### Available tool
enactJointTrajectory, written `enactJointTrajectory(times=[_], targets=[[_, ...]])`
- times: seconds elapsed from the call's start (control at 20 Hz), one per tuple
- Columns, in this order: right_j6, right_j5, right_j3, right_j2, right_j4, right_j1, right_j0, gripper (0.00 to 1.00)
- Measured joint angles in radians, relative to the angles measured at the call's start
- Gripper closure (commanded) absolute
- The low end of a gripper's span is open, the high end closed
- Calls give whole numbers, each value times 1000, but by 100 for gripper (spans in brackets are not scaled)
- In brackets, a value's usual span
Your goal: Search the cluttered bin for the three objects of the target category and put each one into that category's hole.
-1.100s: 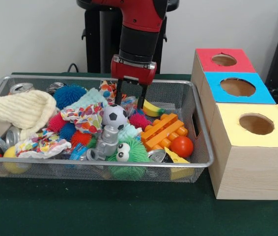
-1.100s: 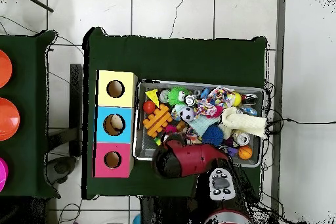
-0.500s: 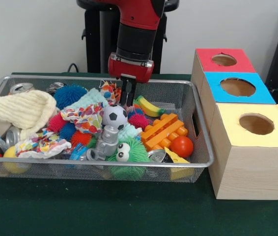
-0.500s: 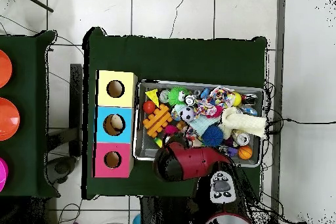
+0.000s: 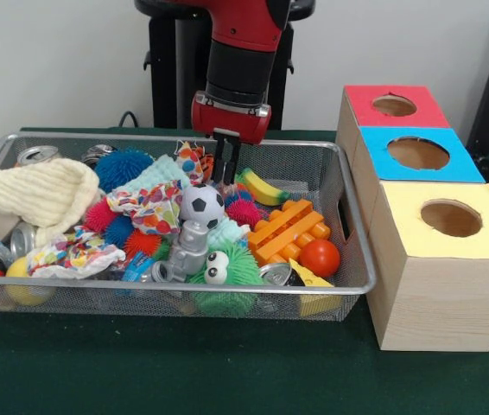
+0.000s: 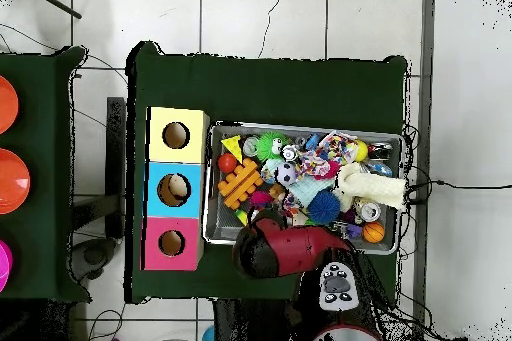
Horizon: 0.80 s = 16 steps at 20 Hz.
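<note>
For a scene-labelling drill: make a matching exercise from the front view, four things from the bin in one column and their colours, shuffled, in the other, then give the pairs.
Things:
1. banana
2. ball beside the bin's right wall
3. interlocking block
4. googly-eyed spiky toy

Colours:
A. green
B. orange
C. yellow
D. red

Pairs: 1-C, 2-D, 3-B, 4-A

Even, soft indoor light; faint shadows, perhaps slight blur throughout.
</note>
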Motion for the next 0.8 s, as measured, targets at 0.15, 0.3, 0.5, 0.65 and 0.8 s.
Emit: enactJointTrajectory(times=[0.15, 0.3, 0.5, 0.65, 0.8], targets=[[0, 0, 0, 0, 0, 0, 0, 100], [0, 0, 1, 0, 0, -1, 0, 100], [0, 0, 10, 1, 0, -12, -1, 100], [0, 1, 18, 3, 0, -24, -4, 100], [0, 16, 31, 13, 0, -52, -13, 100]])
